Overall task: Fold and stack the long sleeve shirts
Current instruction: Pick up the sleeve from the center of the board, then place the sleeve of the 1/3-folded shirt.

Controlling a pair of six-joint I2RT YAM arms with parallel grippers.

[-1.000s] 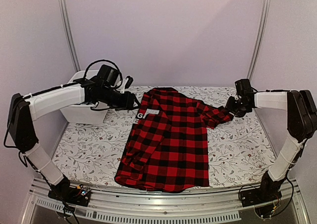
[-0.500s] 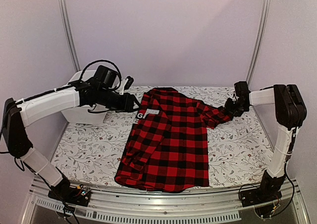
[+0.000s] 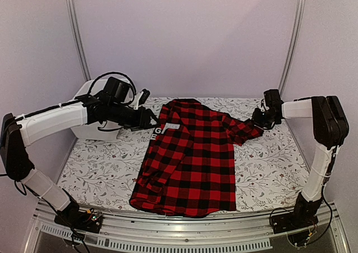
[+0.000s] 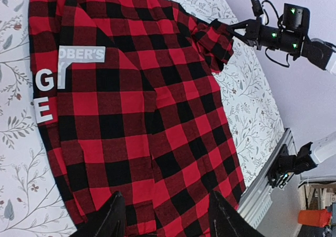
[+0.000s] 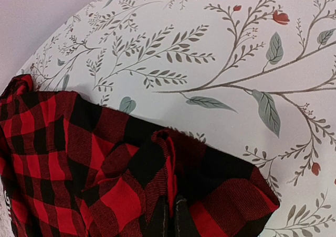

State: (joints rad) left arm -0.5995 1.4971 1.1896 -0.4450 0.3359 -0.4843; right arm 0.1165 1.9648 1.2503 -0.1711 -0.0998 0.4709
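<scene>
A red-and-black buffalo check long sleeve shirt [image 3: 193, 158] lies spread on the floral tablecloth, collar toward the back, with white lettering [image 3: 158, 132] at its left edge. It fills the left wrist view [image 4: 142, 106]. My right gripper [image 3: 258, 118] is shut on the shirt's right sleeve cuff [image 5: 173, 184], pinching a fold of cloth just above the table. My left gripper [image 3: 152, 117] is open and empty, hovering beside the shirt's left shoulder; its dark fingertips [image 4: 113, 216] show at the bottom of the left wrist view.
A white plastic bin [image 3: 99, 118] stands at the back left, behind my left arm. The floral tablecloth [image 3: 274, 163] covers the table. A metal rail [image 3: 184, 230] runs along the near edge, and frame posts [image 3: 75, 34] stand at the back.
My right gripper has closed on the sleeve cuff. My left arm stays beside the shirt's left shoulder.
</scene>
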